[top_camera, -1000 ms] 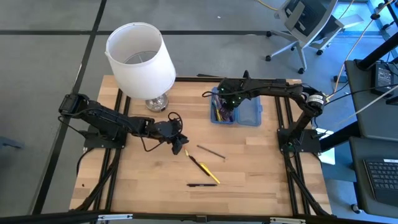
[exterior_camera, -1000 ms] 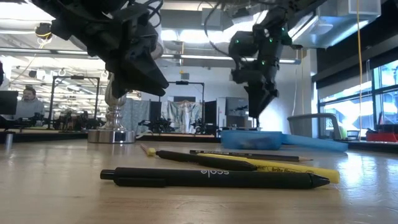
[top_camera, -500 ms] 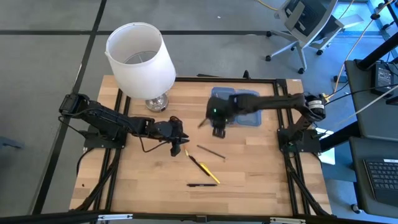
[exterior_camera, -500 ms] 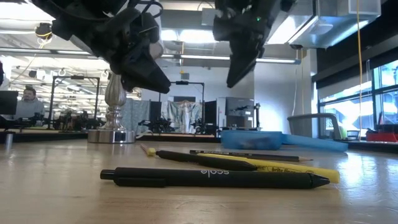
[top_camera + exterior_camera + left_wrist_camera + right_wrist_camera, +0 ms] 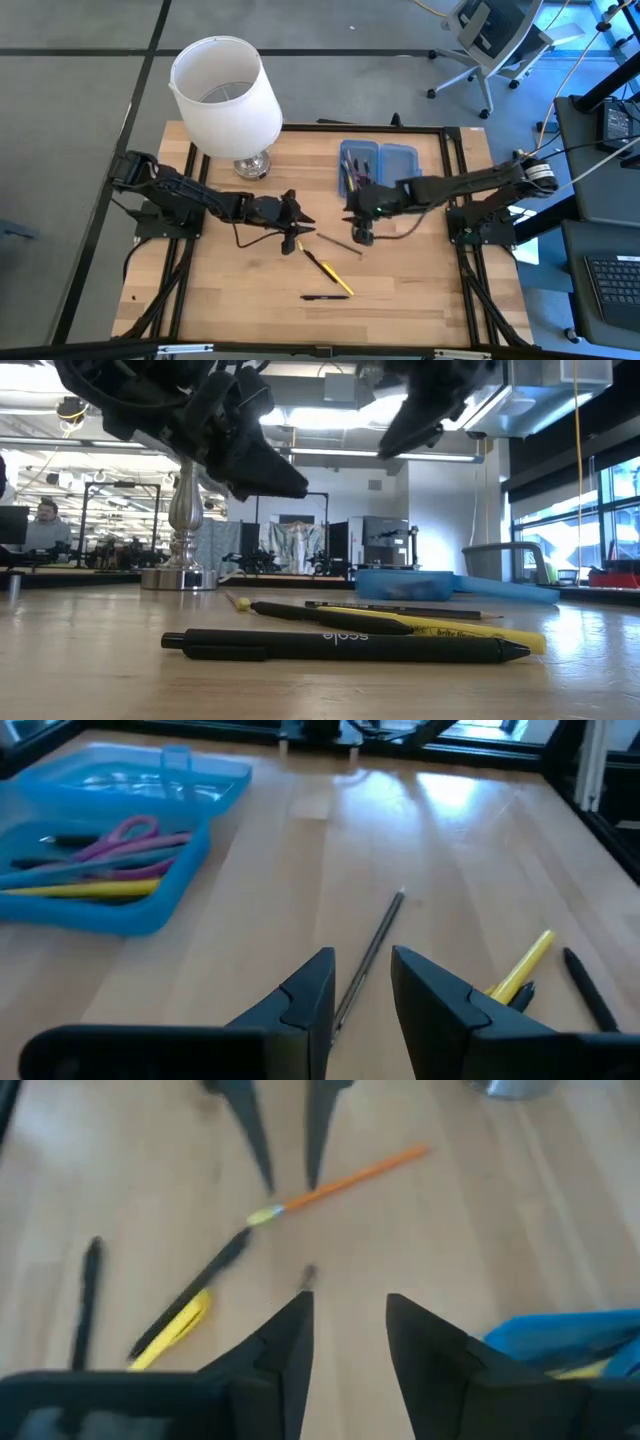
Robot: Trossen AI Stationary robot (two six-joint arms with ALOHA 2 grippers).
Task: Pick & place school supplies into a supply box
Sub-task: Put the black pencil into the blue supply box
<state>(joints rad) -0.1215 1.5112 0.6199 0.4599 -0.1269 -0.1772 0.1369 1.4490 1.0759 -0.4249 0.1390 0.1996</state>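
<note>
Overhead camera faced straight down; low camera looked level across table (image 5: 400, 290); wrist cameras shared the grey pencil (image 5: 368, 958).

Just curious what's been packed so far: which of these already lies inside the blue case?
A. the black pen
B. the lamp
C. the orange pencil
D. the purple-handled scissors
D: the purple-handled scissors lie in the blue pencil case among a few pens.

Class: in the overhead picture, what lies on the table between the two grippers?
High view: the thin grey pencil lies between the left gripper and right gripper.
</note>
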